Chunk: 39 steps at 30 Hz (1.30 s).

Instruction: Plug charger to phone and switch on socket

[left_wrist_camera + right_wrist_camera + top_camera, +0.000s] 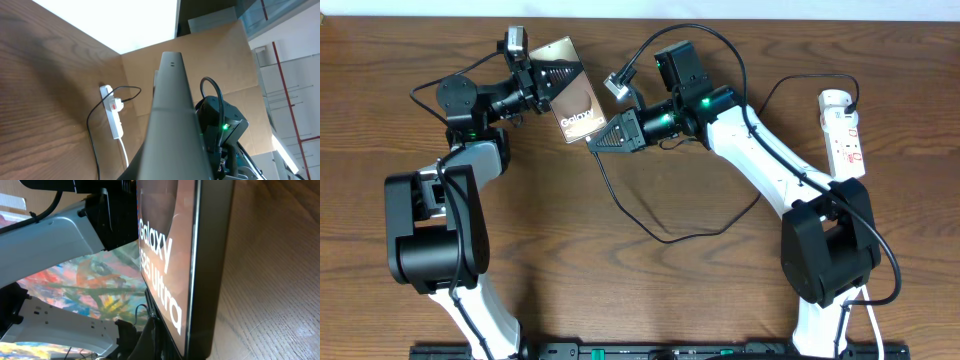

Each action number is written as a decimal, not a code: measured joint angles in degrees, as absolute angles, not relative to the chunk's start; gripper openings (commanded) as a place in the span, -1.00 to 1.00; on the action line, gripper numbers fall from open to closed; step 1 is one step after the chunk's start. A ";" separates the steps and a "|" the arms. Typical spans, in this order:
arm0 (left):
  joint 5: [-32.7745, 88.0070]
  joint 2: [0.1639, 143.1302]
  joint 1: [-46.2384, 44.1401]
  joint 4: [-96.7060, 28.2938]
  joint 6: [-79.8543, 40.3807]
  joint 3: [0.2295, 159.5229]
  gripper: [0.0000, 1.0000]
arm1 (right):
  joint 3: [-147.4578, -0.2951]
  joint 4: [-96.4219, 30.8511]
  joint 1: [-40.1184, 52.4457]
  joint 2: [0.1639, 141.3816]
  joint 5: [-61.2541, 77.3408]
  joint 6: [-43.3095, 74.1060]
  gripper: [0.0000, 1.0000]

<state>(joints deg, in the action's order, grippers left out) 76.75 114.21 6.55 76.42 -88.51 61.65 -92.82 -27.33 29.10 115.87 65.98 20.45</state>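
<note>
My left gripper (542, 85) is shut on the phone (572, 95) and holds it tilted above the table at the back. The phone's brownish screen shows white "Galaxy" lettering. Its edge fills the left wrist view (172, 115), and its screen fills the right wrist view (165, 265). My right gripper (598, 140) is shut on the tip of the charger (665, 238), pressed against the phone's lower end (152, 340). The connector itself is hidden. The thin black cable loops across the table to the white socket (844, 130) at the far right, also in the left wrist view (114, 112).
A small silver and black camera is fixed to my right arm just right of the phone. The wooden table (650, 290) runs to a black rail (650, 350) at the front edge. The socket's white cord (124, 152) trails toward the front.
</note>
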 measured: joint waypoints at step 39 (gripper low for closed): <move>76.60 114.21 6.57 76.42 -88.51 61.65 -0.86 | -92.55 -25.91 28.58 115.87 67.00 21.93 -0.98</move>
